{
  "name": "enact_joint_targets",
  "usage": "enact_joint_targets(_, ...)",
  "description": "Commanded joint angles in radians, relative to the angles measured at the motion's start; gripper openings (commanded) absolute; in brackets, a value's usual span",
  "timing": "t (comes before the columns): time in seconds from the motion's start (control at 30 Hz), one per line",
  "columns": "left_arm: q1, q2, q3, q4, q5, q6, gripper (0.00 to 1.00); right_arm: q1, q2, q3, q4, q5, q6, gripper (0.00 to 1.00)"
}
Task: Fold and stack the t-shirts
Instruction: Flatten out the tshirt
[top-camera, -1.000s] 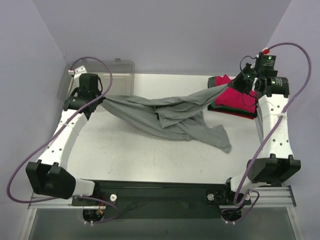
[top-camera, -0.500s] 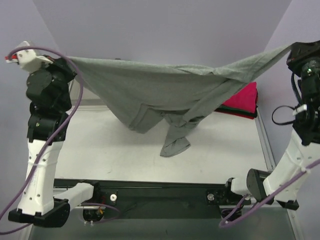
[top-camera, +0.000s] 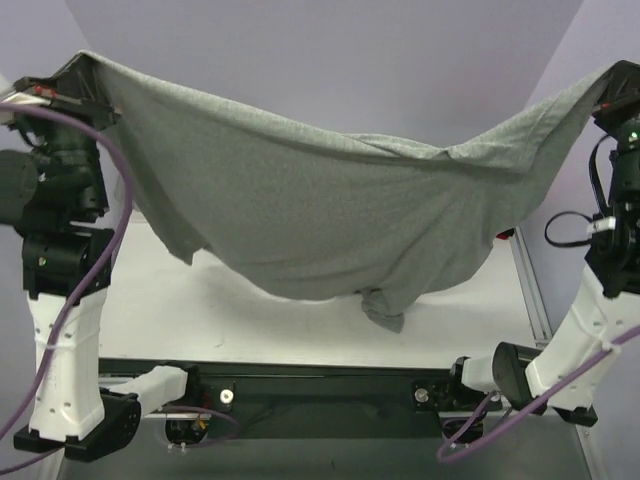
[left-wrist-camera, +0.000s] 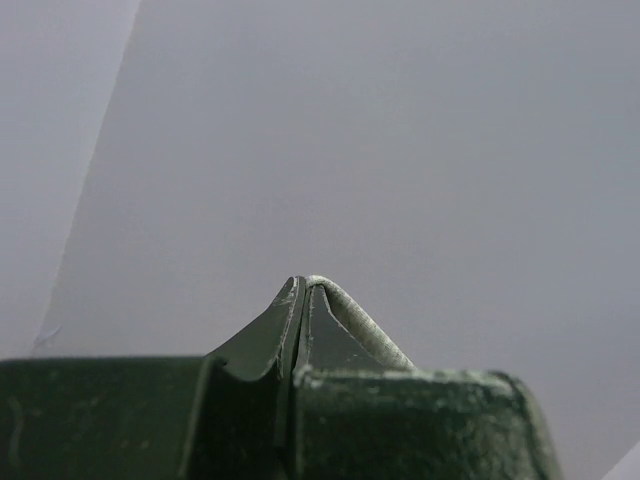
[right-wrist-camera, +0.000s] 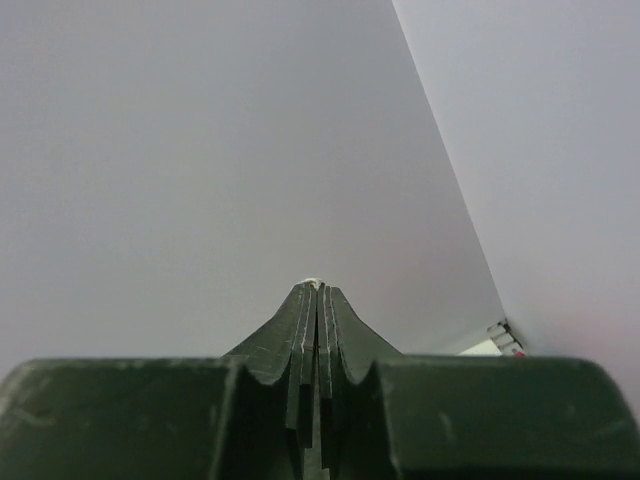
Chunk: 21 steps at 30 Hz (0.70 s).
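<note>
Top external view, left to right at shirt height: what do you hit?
left pincer, shut on one end of the shirt → grey t-shirt, hanging spread and sagging above the table → right pincer, shut on the other end.

1. The t-shirt (top-camera: 330, 210) hangs spread above the worktop (top-camera: 200, 320), between both arms.
2. Its ten o'clock corner sits in the left pincer (left-wrist-camera: 301, 284), its two o'clock corner in the right pincer (right-wrist-camera: 316, 287).
3. Its lowest fold droops toward six o'clock.
</note>
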Motion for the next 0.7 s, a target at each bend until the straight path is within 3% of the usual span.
enact_joint_targets(0.0,0.002,0.152,0.056,-0.031,0.106,-0.014,0.00,-0.019,0.132,-0.023,0.078,-0.050,0.008,0.00)
enact_joint_targets(0.23,0.014,0.382,0.230,-0.110,0.170,-0.052,0.00,-0.064,0.249,0.008,0.080,-0.111,0.056,0.00)
enact_joint_targets(0.33,0.014,0.413,0.292,-0.130,0.207,-0.057,0.00,-0.071,0.252,0.036,0.083,-0.118,0.062,0.00)
enact_joint_targets(0.5,0.015,0.366,0.259,-0.081,0.238,-0.055,0.00,-0.090,0.215,0.043,0.113,-0.138,0.085,0.00)
enact_joint_targets(0.67,0.015,0.234,0.108,0.040,0.325,-0.083,0.00,-0.111,0.148,0.042,0.170,-0.137,0.106,0.00)
